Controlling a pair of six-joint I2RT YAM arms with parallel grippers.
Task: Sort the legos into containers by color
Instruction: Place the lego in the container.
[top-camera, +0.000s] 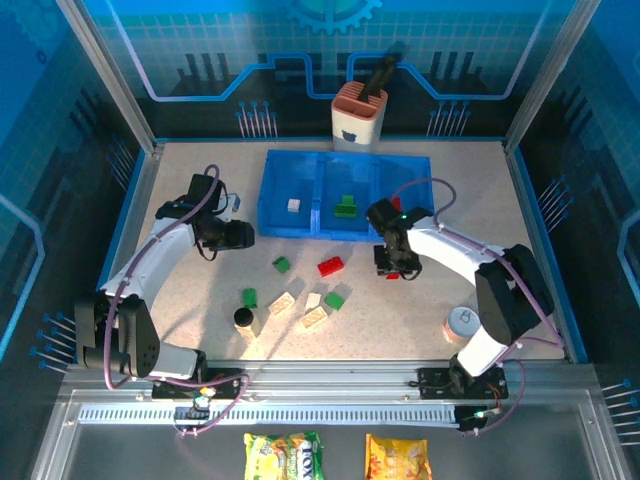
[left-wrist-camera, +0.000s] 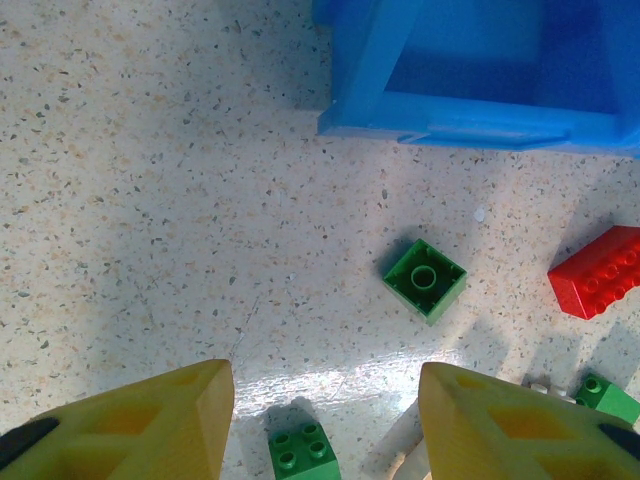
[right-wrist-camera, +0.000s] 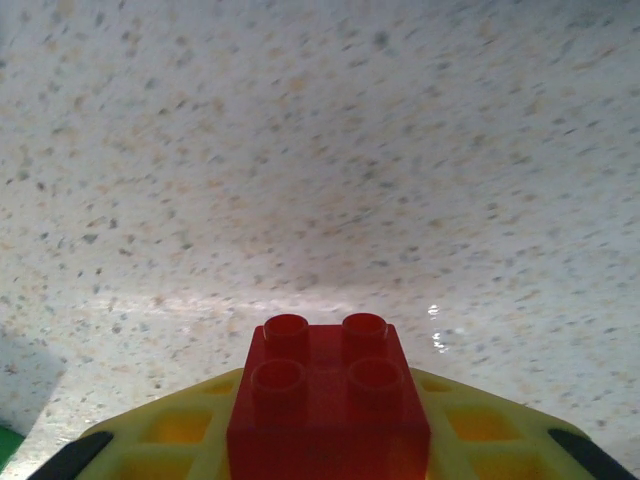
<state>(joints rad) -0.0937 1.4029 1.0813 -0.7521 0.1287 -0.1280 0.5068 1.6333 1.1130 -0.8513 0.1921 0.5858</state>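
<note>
You are moving a red brick (right-wrist-camera: 328, 395). Your right claw (top-camera: 393, 263) grips it tight, low over the table, near the blue tray (top-camera: 300, 231). Next, I think you lift it over the tray's right part and let go. The left part holds a white brick (top-camera: 293, 205). The middle holds a green brick (top-camera: 346, 205). Your left claw (left-wrist-camera: 325, 425) hangs wide apart, holding nothing.

An orange-and-white cup holder (top-camera: 359, 118) stood at twelve o'clock, a small black cylinder (top-camera: 243, 318) at seven, a silver-topped tin (top-camera: 463, 322) at four
</note>
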